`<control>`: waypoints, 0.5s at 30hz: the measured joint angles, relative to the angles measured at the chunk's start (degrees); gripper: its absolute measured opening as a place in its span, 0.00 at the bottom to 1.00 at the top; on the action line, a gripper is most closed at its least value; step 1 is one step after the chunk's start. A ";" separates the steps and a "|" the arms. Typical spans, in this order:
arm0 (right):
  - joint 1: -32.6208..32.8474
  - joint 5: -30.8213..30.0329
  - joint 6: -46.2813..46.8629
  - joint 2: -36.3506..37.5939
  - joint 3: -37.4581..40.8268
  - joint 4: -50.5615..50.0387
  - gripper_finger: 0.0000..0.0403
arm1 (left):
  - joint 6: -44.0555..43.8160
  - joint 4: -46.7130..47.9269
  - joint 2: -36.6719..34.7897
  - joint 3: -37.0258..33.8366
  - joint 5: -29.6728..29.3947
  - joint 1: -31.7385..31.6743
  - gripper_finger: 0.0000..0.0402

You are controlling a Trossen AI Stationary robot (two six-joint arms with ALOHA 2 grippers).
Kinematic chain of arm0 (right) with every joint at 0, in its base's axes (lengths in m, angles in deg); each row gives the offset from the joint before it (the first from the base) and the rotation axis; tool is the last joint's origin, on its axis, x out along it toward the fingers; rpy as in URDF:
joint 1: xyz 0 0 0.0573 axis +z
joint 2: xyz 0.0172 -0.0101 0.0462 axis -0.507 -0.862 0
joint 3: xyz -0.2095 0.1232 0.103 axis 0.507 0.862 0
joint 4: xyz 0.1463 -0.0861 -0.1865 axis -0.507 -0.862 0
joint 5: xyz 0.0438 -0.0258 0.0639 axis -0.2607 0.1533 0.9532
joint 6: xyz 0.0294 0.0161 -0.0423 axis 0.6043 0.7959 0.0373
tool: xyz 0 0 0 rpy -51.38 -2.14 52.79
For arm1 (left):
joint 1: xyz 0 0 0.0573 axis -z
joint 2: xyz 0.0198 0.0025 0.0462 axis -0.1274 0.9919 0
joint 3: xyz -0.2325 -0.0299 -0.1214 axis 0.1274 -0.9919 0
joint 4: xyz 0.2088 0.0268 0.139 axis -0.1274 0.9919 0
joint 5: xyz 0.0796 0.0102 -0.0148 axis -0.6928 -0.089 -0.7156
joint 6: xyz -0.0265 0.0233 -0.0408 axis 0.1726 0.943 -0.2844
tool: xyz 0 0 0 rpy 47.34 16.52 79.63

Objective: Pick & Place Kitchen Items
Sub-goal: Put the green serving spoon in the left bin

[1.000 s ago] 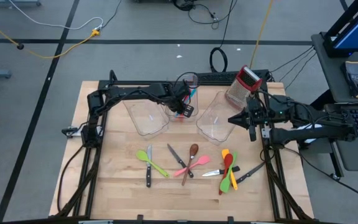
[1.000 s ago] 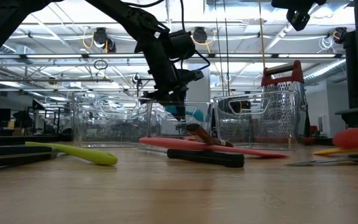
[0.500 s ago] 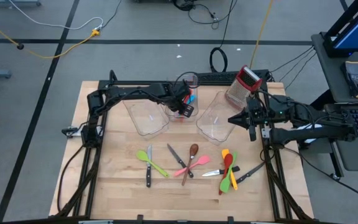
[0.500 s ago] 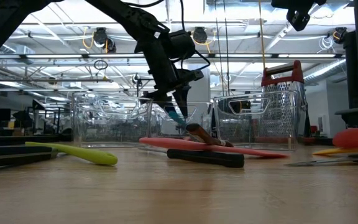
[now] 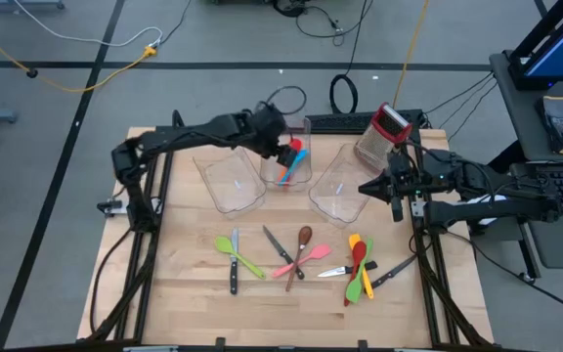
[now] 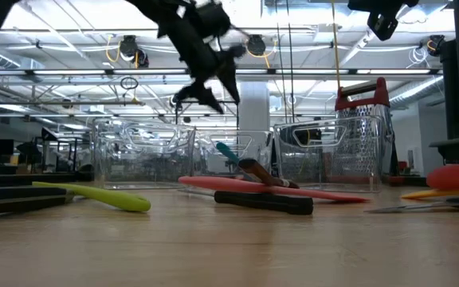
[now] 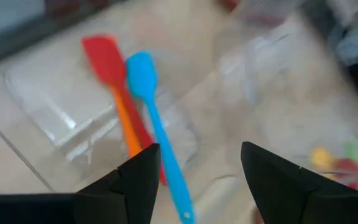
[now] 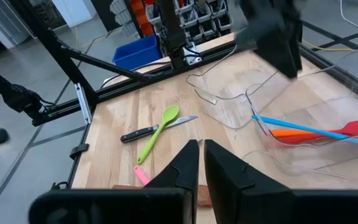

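Note:
My left gripper (image 5: 283, 147) hangs open above the middle clear bin (image 5: 302, 180), touching nothing. In that bin a blue spatula (image 7: 151, 112) lies slanted beside a red and orange spatula (image 7: 107, 62), heads toward the far wall; the wrist view shows them below my open fingers. On the near half of the table lie a green spoon (image 5: 239, 256), a pink spatula (image 5: 294, 262), a brown spoon (image 5: 300, 249), red, orange and yellow-green utensils (image 5: 359, 266) and black-handled knives (image 5: 233, 275). My right gripper (image 5: 397, 210) waits shut at the table's right, raised.
A clear bin (image 5: 233, 184) stands left of the middle one and another (image 5: 339, 193) to its right. A red-topped box grater (image 5: 383, 133) stands at the far right. The arms' black frames run along both table sides.
My left gripper has opened and let go of the blue spatula inside the middle bin, then risen out of the bin. The spatula has dropped and now lies slanted in the bin beside the red and orange one.

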 joint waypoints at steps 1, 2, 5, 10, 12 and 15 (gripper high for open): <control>0.00 0.02 0.00 -0.04 0.00 -0.10 0.05 | 0.42 0.06 -1.48 0.00 -0.04 0.23 0.57; 0.02 0.04 0.00 -0.10 0.00 -0.34 0.05 | 1.00 0.14 -2.70 0.00 -0.06 0.59 0.57; 0.00 0.10 -0.11 -0.29 0.00 -0.64 0.05 | 3.32 0.32 -6.43 0.00 -0.06 1.91 0.57; 0.00 0.24 -0.36 -0.69 0.00 -0.65 0.05 | 7.43 0.63 -11.44 0.00 -0.52 4.59 0.57; 0.00 0.32 -0.65 -0.88 0.00 -0.75 0.05 | 9.12 1.63 -12.95 0.00 -0.57 5.60 0.57; -0.02 3.17 -3.16 -1.25 0.00 -0.99 0.05 | 9.69 2.82 -14.46 0.02 -0.54 7.08 0.57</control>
